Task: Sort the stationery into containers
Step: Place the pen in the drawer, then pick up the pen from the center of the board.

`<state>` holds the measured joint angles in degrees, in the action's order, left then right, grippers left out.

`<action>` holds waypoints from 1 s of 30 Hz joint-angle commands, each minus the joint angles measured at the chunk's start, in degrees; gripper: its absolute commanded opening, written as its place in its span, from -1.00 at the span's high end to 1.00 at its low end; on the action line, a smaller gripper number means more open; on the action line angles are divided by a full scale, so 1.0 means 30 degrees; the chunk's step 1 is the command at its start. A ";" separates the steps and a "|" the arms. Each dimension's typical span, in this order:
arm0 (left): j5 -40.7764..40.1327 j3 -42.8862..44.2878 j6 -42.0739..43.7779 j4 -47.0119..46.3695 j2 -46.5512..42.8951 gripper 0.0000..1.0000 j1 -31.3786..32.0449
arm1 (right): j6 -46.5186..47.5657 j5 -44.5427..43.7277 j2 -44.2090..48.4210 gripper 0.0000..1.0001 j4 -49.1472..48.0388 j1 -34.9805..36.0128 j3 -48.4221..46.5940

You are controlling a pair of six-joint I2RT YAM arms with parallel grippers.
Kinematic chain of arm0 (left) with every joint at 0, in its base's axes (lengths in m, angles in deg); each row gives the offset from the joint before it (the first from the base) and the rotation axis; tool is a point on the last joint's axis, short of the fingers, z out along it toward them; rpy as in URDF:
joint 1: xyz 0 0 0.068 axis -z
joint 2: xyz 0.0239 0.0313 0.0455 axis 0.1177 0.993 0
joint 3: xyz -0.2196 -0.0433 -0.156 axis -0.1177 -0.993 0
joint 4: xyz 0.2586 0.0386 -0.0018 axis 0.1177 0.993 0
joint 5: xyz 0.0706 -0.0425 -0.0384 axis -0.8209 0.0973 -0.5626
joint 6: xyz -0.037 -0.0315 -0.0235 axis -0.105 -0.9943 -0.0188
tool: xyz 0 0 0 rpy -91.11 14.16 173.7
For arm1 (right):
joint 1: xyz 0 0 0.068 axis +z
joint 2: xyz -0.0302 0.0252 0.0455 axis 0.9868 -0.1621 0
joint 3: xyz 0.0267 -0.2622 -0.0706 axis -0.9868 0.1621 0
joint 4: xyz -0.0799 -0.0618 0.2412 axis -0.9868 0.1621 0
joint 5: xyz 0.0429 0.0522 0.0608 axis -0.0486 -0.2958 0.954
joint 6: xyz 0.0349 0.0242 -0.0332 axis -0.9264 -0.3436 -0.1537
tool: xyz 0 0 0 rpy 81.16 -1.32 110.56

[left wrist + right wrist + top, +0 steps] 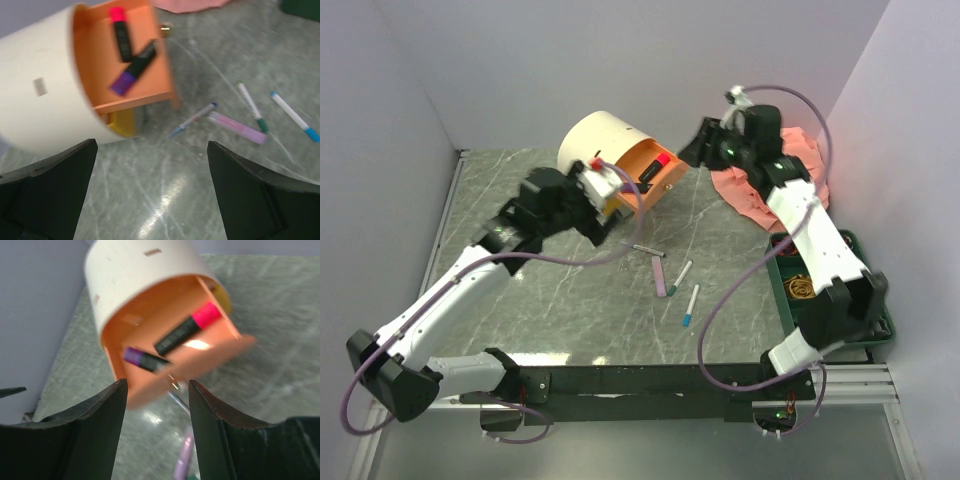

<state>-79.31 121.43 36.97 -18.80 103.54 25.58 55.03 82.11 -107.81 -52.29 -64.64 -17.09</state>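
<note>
While the left pincer (151,147) hangs wide open and the right pincer (157,385) half open, both empty, the cream cabinet (595,140) lies at upper centre of the overhead view, its peach-orange drawer (655,172) pulled out with a pink-black highlighter (120,35) and a purple highlighter (134,69) inside; a lilac marker (660,276) and three thin white pens (691,305) lie mid-frame on the table (570,310)
</note>
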 commanded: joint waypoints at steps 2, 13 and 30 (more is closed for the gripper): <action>-0.0899 -0.0325 0.1345 -0.0562 0.1844 -0.98 0.4209 | 0.1594 -0.0386 0.4275 -0.20 -0.1258 -0.2264 0.4599; -0.5295 0.2686 -0.4504 0.0487 0.8817 -0.83 0.8381 | 0.1592 -0.1120 0.8701 -0.22 -0.1171 -0.5167 0.9405; -0.4976 0.4659 -1.1017 0.3596 1.3686 -0.65 0.7679 | 0.0655 0.0139 1.0433 -0.23 -0.1610 -0.6984 1.2602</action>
<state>-95.75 137.73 8.53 -9.36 144.43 49.95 57.44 80.95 -77.61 -54.78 -84.51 20.24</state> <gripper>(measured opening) 0.838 0.612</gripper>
